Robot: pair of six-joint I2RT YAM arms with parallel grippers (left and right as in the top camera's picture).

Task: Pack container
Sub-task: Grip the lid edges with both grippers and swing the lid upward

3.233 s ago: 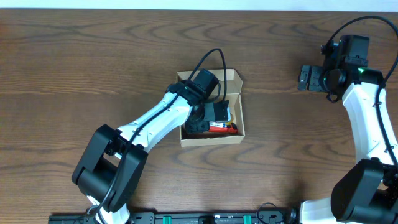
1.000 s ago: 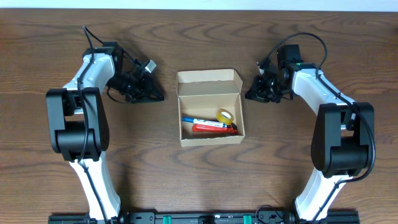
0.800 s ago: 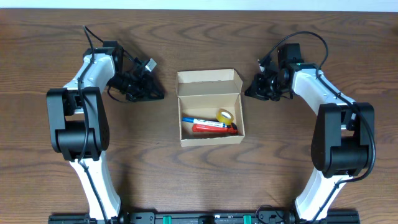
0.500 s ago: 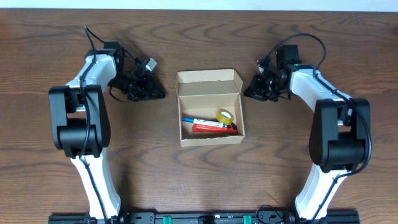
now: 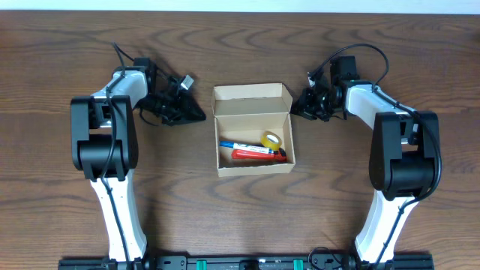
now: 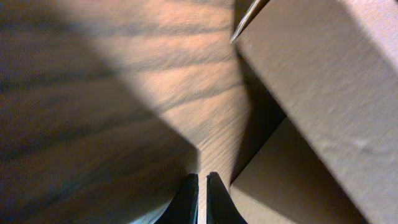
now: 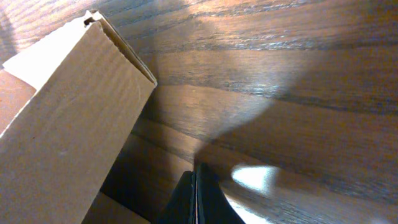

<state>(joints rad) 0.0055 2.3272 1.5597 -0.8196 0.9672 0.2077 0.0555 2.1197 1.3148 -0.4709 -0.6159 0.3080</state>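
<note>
The container [image 5: 253, 166], a small tan cardboard box, stands open at the table's middle with its flap lid [image 5: 251, 94] raised at the back. Inside lie a blue-and-white marker [image 5: 240, 144], a red marker [image 5: 255, 154] and a yellow tape roll [image 5: 271, 139]. My left gripper [image 5: 199, 117] is shut and empty, low over the table just left of the box's back corner. In the left wrist view its fingertips [image 6: 190, 186] point past the container [image 6: 323, 93]. My right gripper [image 5: 294, 112] is shut and empty just right of the lid. The right wrist view shows the container [image 7: 68, 124] at left of that gripper [image 7: 194, 177].
Dark wooden table [image 5: 247, 217] all round the box. Both arms bend in from the table's front edge along the left and right sides.
Earlier the left arm reached into the box; it has since drawn out to the left. Over the last second both shut grippers have edged inward toward the box's sides.
</note>
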